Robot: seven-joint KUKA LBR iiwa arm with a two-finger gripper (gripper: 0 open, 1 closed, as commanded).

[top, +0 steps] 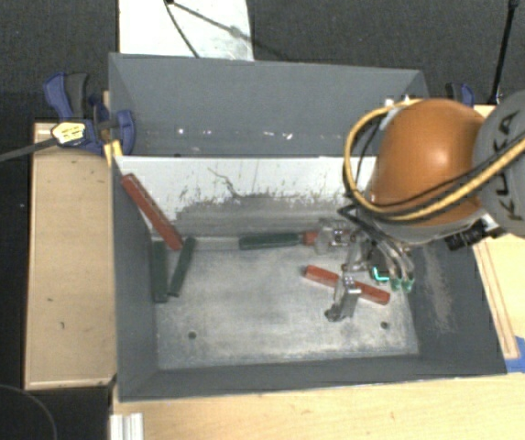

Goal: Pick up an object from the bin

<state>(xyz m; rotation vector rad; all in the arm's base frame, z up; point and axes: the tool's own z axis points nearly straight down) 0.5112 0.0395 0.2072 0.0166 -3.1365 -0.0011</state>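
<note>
My gripper (338,308) is low over the right part of the bin floor, under the arm's orange dome. It crosses a flat red stick (319,274) that lies slanted on the floor, its left end showing and its right end poking out by the wrist. Whether the stick is held I cannot tell. A dark green stick (269,241) with a reddish tip lies just behind, along the foot of the back wall.
At the left wall a long red-brown stick (150,211) leans in the back corner. Two dark green sticks (158,271) (181,264) lie below it. The arm's dome hides the right back corner of the bin.
</note>
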